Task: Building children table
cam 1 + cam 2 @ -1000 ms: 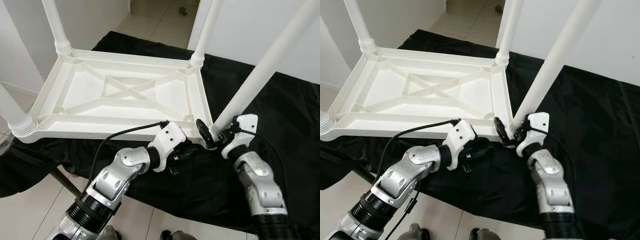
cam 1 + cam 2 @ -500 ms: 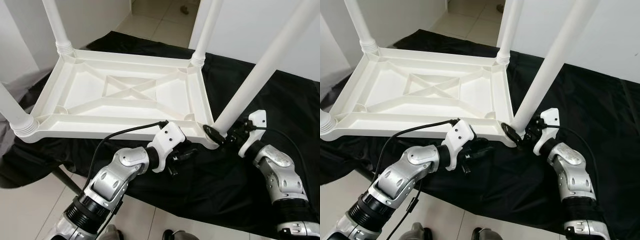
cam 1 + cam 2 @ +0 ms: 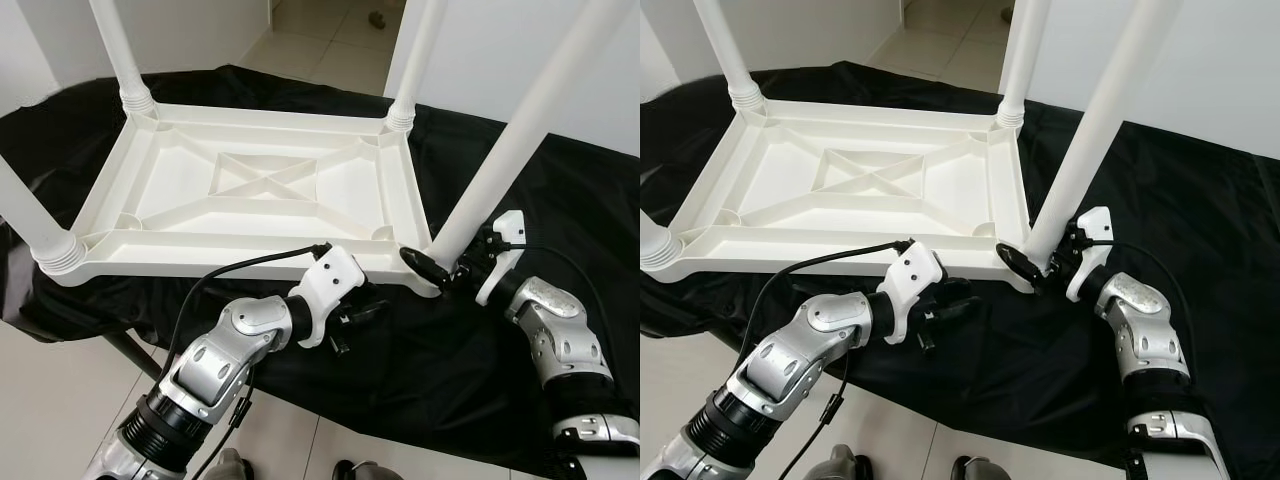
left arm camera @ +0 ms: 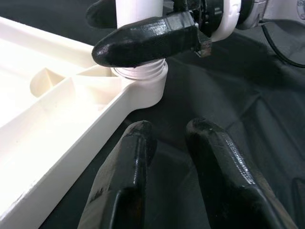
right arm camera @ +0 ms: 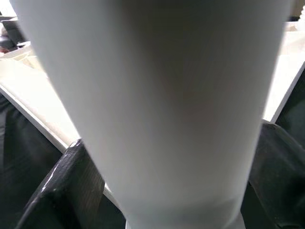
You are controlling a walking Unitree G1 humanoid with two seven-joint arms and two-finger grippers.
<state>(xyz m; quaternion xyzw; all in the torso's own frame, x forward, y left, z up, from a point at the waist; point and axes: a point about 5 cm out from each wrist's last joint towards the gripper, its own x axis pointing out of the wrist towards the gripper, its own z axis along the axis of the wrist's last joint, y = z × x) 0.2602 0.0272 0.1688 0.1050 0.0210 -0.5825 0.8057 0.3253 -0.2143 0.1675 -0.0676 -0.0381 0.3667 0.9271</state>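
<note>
My left gripper [image 4: 167, 157] hovers nearest me, just off the front edge of the upturned white plastic tabletop [image 3: 250, 190], its two black fingers slightly apart and closed on nothing — only the black cloth [image 3: 420, 350] lies beneath them. Just beyond, at the near right corner, my right gripper [image 3: 447, 268] has its fingers clamped around the base of the fourth white plastic leg [image 3: 520, 140], right where the leg meets the ribbed corner socket [image 4: 143, 78]. The left wrist view shows one of those fingers [image 4: 147, 40] wrapped across the leg, directly above the threaded collar.

The tabletop lies underside up on the cloth, cross-braced ribs showing. Farther off, the near left leg [image 3: 25, 215], the far left leg [image 3: 120, 50] and the far right leg [image 3: 418, 55] each stand upright in their corners, so I judge three of four fitted. The leg I hold stands upright too, but I take it as entered and perhaps not fully seated — I cannot see how deep the thread has gone. What is left, as I read it: finish seating this leg, then turn the table upright.
</note>
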